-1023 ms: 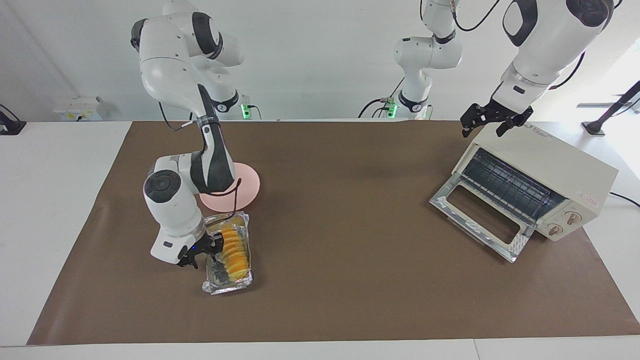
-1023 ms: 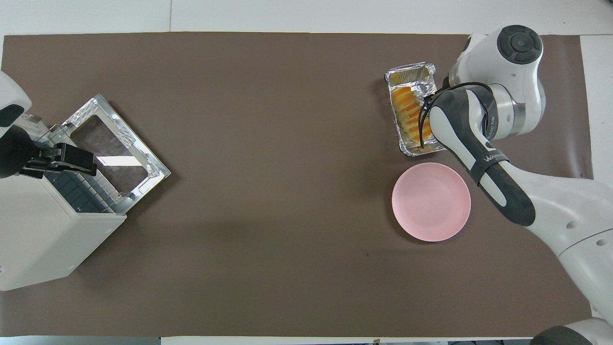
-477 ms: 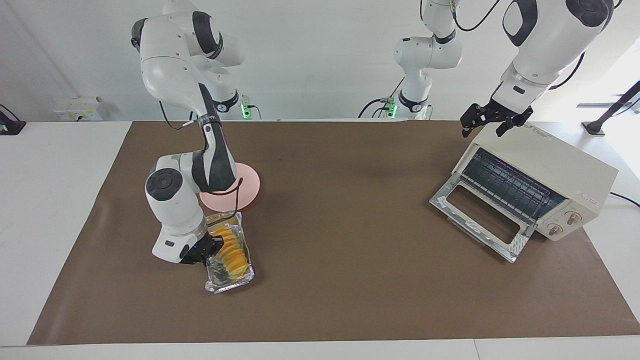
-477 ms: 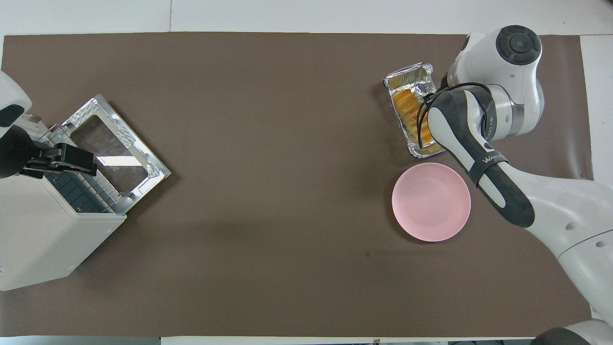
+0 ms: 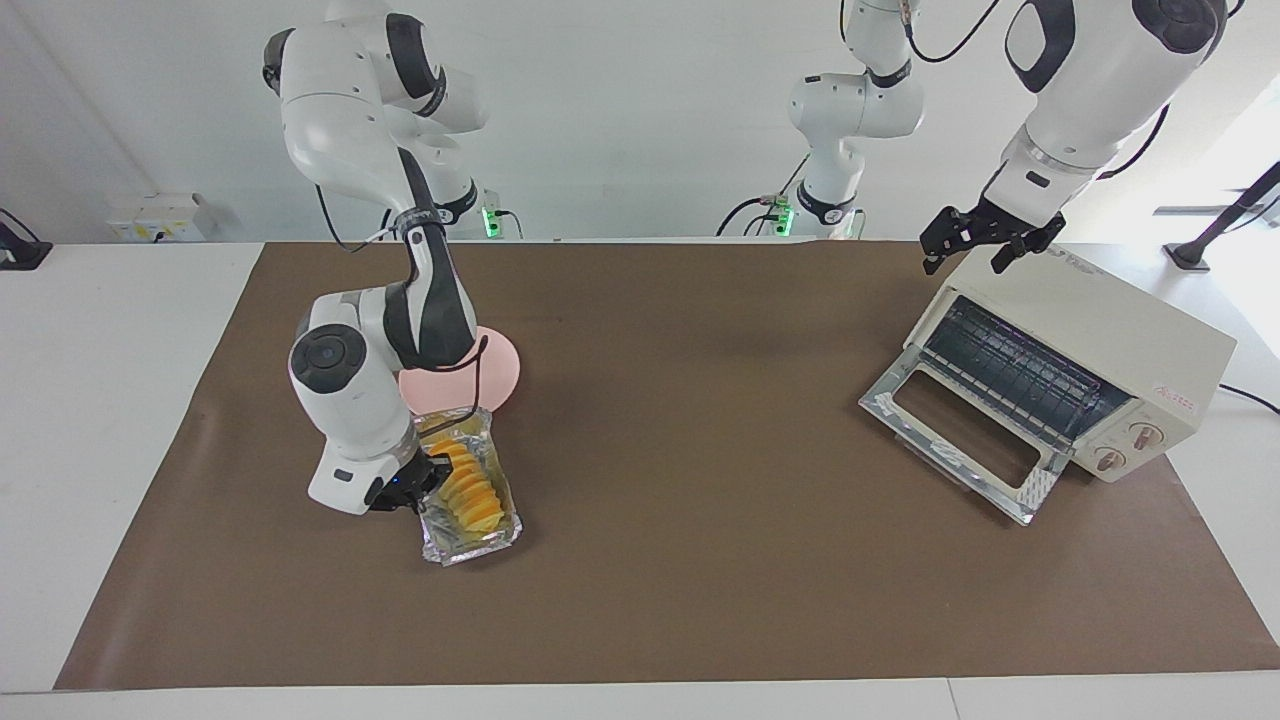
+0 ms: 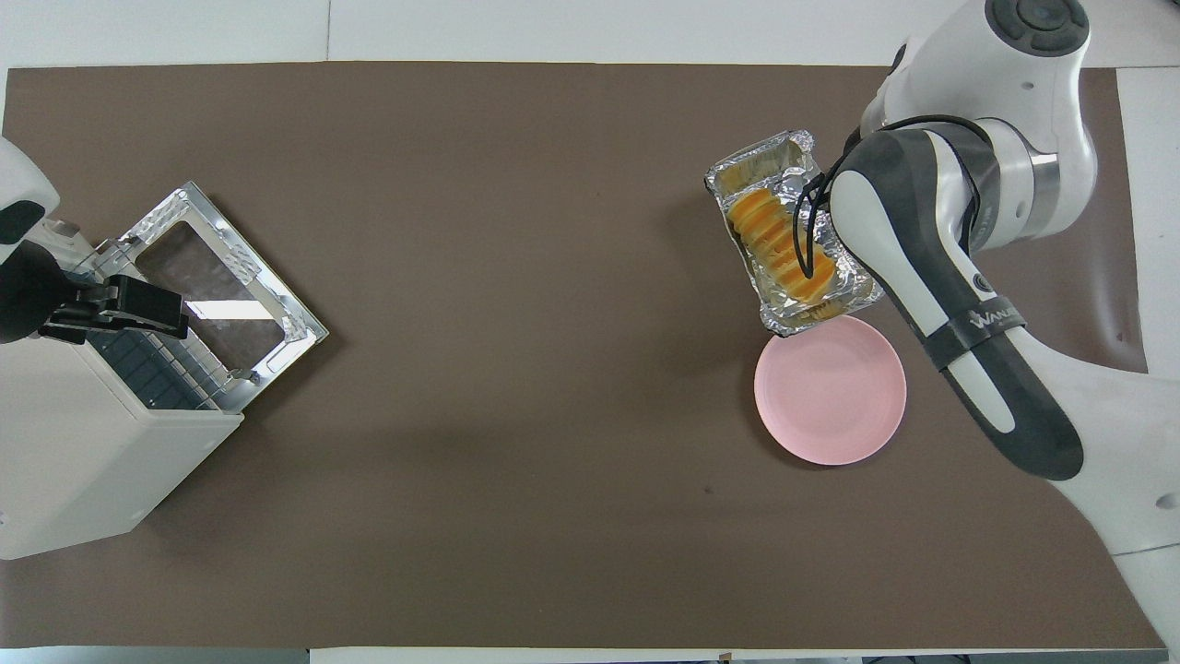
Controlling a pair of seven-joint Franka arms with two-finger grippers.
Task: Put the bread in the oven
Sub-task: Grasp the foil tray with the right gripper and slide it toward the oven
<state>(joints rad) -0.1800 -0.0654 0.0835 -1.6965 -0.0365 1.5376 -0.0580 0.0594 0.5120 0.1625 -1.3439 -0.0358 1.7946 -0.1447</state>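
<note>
Gripping the long rim of the foil tray [image 5: 470,535], the right hand [image 5: 408,492] is closed on its edge at the right arm's end of the desk [image 5: 680,600]. That tray looks lifted and tilted, though whether its low end touches the desk I cannot tell. Inside it lies the bread [image 5: 468,488], a ridged yellow and orange loaf running along the tray's length. From overhead the tray [image 6: 784,157] overlaps the rim of the pink plate [image 6: 830,397], which sits on the brown mat just nearer to the robots, and the bread [image 6: 779,244] shows beside the arm's forearm and cable. Well apart from these, the left hand [image 5: 985,240] hangs with its fingers spread wide over the top edge of the oven [image 5: 1120,330], holding nothing. This oven stands at the left arm's end of the desk, angled, with its glass door [image 5: 960,430] dropped open onto the mat and the wire rack [image 5: 1020,372] showing inside.
</note>
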